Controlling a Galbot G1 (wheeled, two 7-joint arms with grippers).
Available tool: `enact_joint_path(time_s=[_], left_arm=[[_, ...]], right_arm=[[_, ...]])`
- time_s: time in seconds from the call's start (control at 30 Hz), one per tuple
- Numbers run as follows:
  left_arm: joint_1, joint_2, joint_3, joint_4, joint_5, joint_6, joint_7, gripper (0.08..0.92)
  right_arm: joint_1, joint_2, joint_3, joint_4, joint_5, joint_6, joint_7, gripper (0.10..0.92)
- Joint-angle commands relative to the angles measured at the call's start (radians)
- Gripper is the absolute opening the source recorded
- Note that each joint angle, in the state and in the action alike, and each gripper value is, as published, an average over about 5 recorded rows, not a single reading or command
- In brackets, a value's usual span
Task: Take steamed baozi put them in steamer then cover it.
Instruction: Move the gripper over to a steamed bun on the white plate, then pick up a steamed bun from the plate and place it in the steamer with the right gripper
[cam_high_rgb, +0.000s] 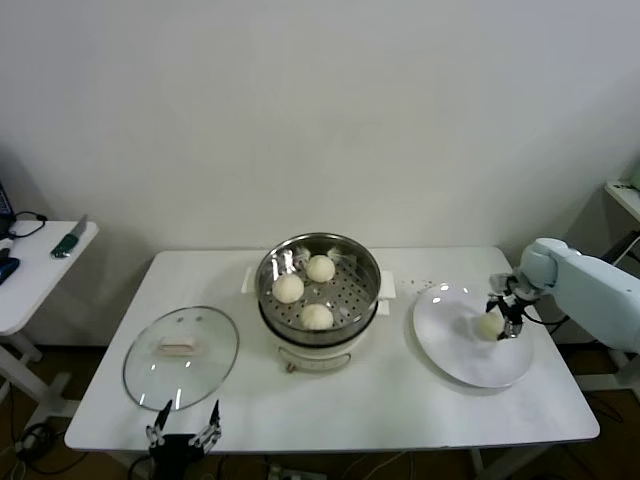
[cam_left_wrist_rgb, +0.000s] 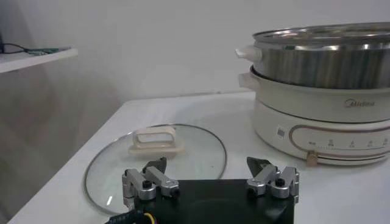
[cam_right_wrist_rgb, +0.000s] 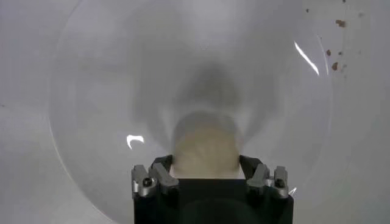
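Nearest the head camera, the left gripper (cam_high_rgb: 184, 435) hangs idle at the table's (cam_high_rgb: 400, 395) near edge, jaws wide apart and empty, the glass cover (cam_high_rgb: 181, 357) lying flat just beyond them. The right gripper (cam_right_wrist_rgb: 208, 173) has its jaws around the last baozi (cam_right_wrist_rgb: 205, 148) on the white plate (cam_right_wrist_rgb: 91, 91); firm contact is hard to judge. A loose grip could drop the soft bun short of the steamer (cam_high_rgb: 318, 283), which holds three. Its underside is hidden.
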Motion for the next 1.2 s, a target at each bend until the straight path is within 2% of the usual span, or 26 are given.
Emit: enact_joint_path(time_s=[0.03, 0.33, 0.57, 0.8, 0.97, 1.2], left_arm=[[-0.001, 0.001, 0.000, 0.000, 0.000, 0.002, 0.000, 0.823], [-0.005, 0.001, 0.003, -0.003, 0.000, 0.006, 0.001, 0.823], [-0.008, 0.005, 0.006, -0.010, 0.000, 0.010, 0.003, 0.823], [-0.017, 0.020, 0.008, -0.017, -0.016, 0.014, 0.004, 0.823], [-0.023, 0.027, 0.009, -0.025, -0.029, 0.016, 0.005, 0.823], [-0.027, 0.039, 0.005, -0.029, -0.046, 0.018, 0.005, 0.823]], right_arm=[[0.010, 0.005, -0.001, 0.000, -0.002, 0.001, -0.019, 0.733], [0.243, -0.039, -0.205, 0.121, 0.102, -0.007, -0.041, 0.694], [0.643, -0.041, -0.508, 0.362, 0.334, -0.074, -0.052, 0.693], [0.902, 0.062, -0.592, 0.545, 0.566, -0.171, -0.057, 0.695], [0.944, 0.154, -0.570, 0.628, 0.698, -0.267, -0.014, 0.696], [0.843, 0.283, -0.522, 0.625, 0.789, -0.341, 0.060, 0.696]])
